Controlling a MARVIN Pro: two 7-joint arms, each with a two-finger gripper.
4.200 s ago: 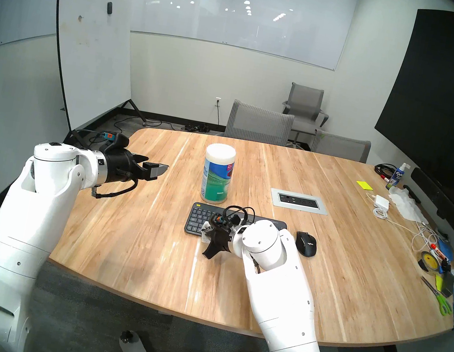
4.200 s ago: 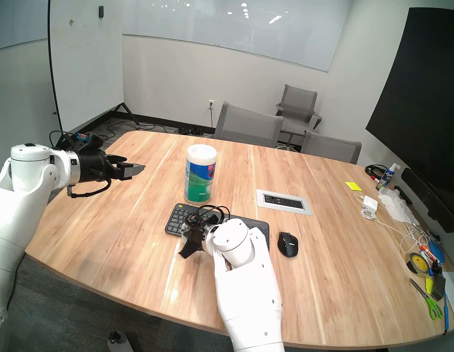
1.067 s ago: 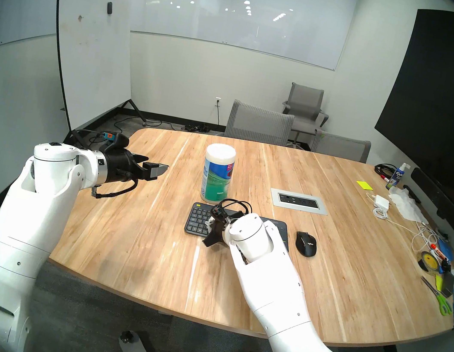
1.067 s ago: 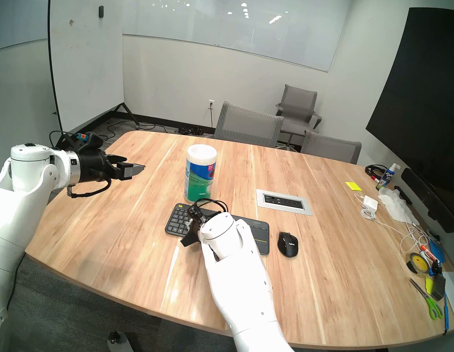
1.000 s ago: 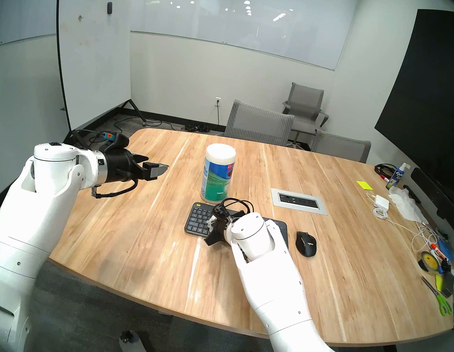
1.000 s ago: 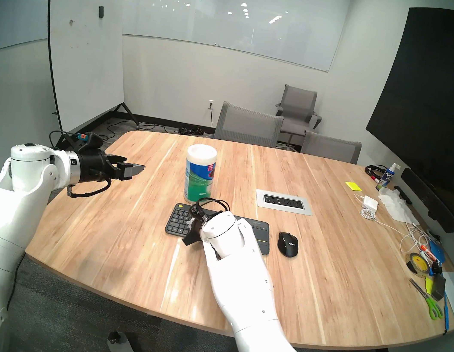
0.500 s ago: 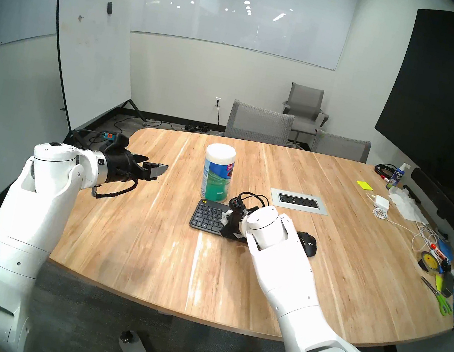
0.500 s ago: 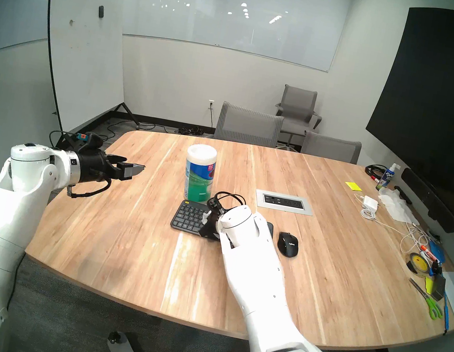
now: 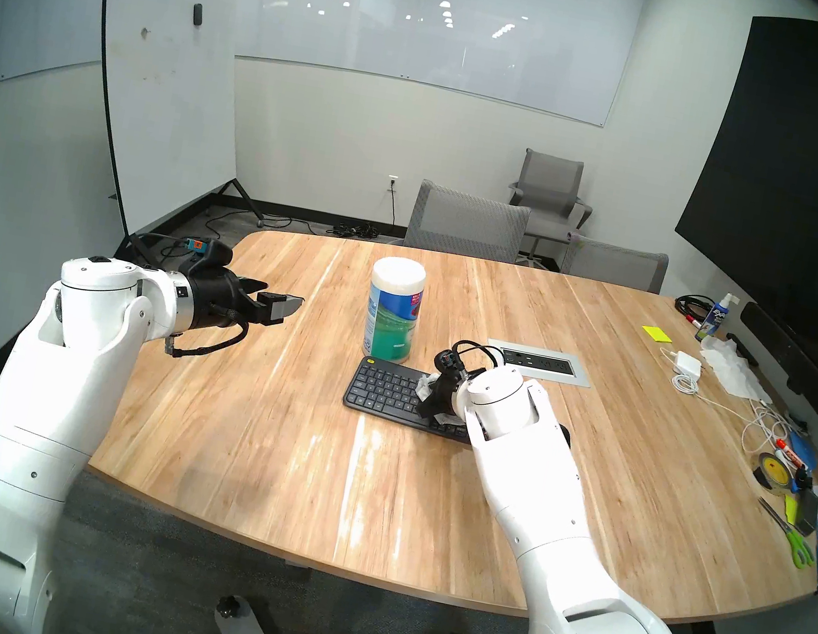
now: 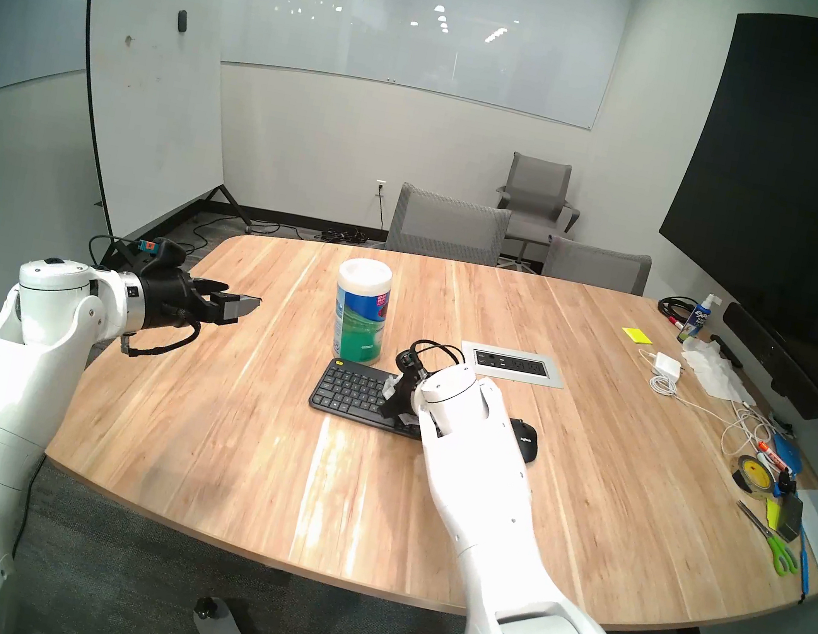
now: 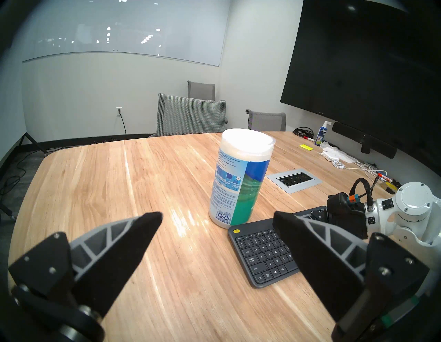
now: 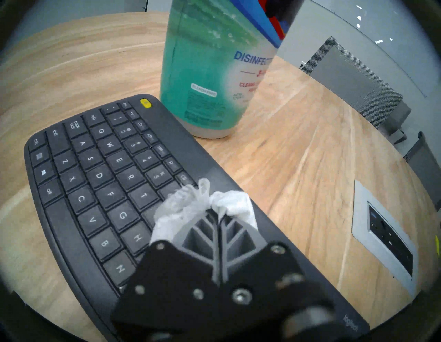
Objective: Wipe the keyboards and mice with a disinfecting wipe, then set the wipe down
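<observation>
The dark-grey keyboard (image 9: 383,388) lies slanted on the wooden table (image 9: 264,446), its yellow-button corner right by the base of the wipes canister (image 9: 392,316). My right gripper (image 12: 216,210) is shut on the crumpled white disinfecting wipe (image 12: 188,205) and presses it on the keys near the keyboard's middle. The wipe (image 9: 423,384) shows as a small white tuft at the fingers. My right forearm hides most of the black mouse (image 10: 526,438), which lies right of the keyboard. Over the table's left side, my left gripper (image 9: 288,309) hovers open and empty.
A grey power outlet panel (image 9: 538,362) is set into the table behind the keyboard. A charger, cables, tape, scissors and a tissue heap (image 9: 729,370) clutter the right edge. Grey chairs (image 9: 467,223) stand at the far side.
My right gripper has swept right and away along the keys with the wipe. The keyboard has slid and turned, its left corner now against the canister. The left arm has not moved.
</observation>
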